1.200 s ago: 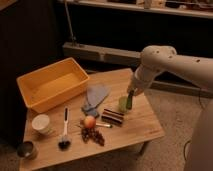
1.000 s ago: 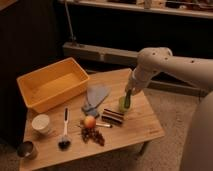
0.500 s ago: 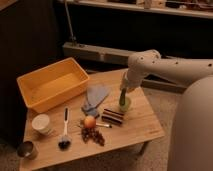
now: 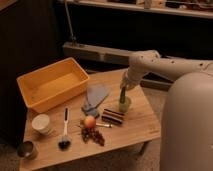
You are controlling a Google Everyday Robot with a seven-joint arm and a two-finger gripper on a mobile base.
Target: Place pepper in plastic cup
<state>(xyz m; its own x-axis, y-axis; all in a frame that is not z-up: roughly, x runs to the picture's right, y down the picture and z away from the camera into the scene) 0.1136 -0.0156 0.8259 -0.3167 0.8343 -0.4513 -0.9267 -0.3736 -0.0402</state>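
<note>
- standing upright in the plastic cup [image 4: 125,106], the pepper [image 4: 121,95] sits directly beneath the gripper [image 4: 122,87].
- the gripper still clamps it.
- placing looks nearly done; next calls for release, then a straight lift.

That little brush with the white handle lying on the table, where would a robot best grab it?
Probably at the middle of the thin white handle of the brush, coming straight down from above: it lies flat, so only its narrow sides offer a hold. The gripper is over by the plastic cup.
</note>
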